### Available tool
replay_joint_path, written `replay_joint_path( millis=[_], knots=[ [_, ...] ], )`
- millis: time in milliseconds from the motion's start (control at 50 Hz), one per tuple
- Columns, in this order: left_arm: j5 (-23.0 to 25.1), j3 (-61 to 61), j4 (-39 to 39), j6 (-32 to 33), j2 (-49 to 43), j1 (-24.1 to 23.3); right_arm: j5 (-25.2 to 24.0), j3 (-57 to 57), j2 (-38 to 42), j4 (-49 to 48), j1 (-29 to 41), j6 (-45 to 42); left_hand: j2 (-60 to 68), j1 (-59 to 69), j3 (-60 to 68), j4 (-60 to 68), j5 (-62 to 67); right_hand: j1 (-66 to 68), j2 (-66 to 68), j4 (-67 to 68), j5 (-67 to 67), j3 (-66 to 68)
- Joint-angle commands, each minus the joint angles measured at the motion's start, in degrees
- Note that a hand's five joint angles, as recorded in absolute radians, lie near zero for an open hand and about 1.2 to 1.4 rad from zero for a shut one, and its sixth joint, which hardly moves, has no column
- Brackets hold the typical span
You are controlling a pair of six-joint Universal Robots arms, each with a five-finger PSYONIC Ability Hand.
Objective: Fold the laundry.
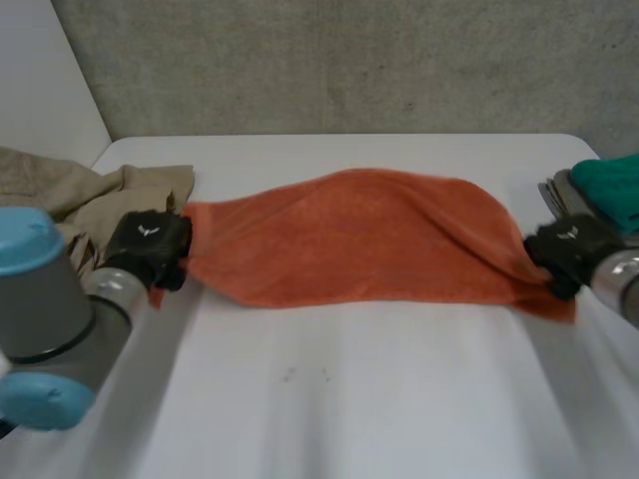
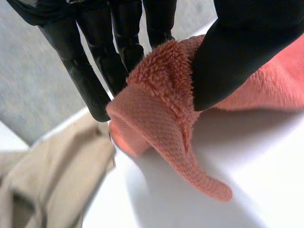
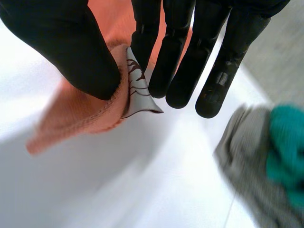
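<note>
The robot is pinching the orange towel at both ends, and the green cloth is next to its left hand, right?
Not quite. The green cloth lies beside the right hand, not the left hand, as the head view shows; a beige cloth is by the left one. Both hands do pinch the orange towel at its ends.
</note>
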Motion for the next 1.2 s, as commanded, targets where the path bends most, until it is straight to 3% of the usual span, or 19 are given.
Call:
replay_joint_path(
  millis=[20,100,160,320,460,560,660,760,860,980,1200],
  knots=[
    [0.06,-2.80,-20.87,8.01,8.34,1.90,3.37,1.23,-7.11,24.39,-8.53,-15.58,11.24,14.72,11.62,11.15,13.88,23.52,12.53,11.92,13.52,12.33],
    [-0.11,-4.65,-27.91,13.55,10.01,2.51,6.27,2.29,-7.29,23.17,-11.00,-20.16,11.24,14.72,11.62,11.15,13.88,23.52,12.53,11.92,13.52,12.33],
    [-0.03,-4.74,-27.23,14.18,10.28,2.60,8.20,3.08,-6.94,20.01,-11.09,-20.34,11.24,14.72,11.62,11.15,13.88,23.52,12.53,11.92,13.52,12.33],
    [-0.20,-4.92,-17.39,13.74,9.14,1.98,9.52,5.54,-5.01,10.09,-9.86,-18.85,11.24,14.72,11.62,11.15,13.88,23.52,12.53,11.92,13.52,12.33],
    [-0.55,-2.38,-9.56,14.18,1.15,0.58,9.44,3.71,0.17,3.75,-4.59,-16.30,11.24,14.72,11.62,11.15,13.88,23.52,12.53,11.92,13.52,12.33],
    [-0.82,7.37,-4.12,14.00,-5.09,-0.30,9.96,-6.65,3.17,-0.29,-0.46,-14.28,11.24,14.72,11.62,11.15,13.88,23.52,12.53,11.92,13.52,12.33],
    [-1.43,24.47,2.73,13.39,-7.65,-1.35,10.84,-21.06,4.84,-8.72,3.94,-9.10,11.24,14.72,11.62,11.15,13.88,23.52,12.53,11.92,13.52,12.33],
    [-1.79,37.61,10.12,10.50,-9.05,-1.62,10.67,-32.23,4.84,-25.47,5.00,-2.08,11.24,14.72,11.62,11.15,13.88,23.52,12.53,11.92,13.52,12.33],
    [-3.36,41.93,17.68,5.66,-8.79,-0.57,11.28,-33.39,3.53,-37.45,5.26,0.66,11.24,14.72,11.62,11.15,13.88,23.52,12.53,11.92,13.52,12.33],
    [-4.95,38.86,19.01,3.81,-8.62,-1.09,11.28,-31.64,3.26,-36.43,5.79,1.02,11.24,14.72,11.62,11.15,13.88,23.52,12.53,11.92,13.52,12.33],
    [-4.60,22.35,19.01,3.72,-9.58,-1.27,10.58,-20.74,5.19,-30.54,5.79,1.11,11.24,14.72,11.62,11.15,13.88,23.52,12.53,11.92,13.52,12.33]
  ],
)
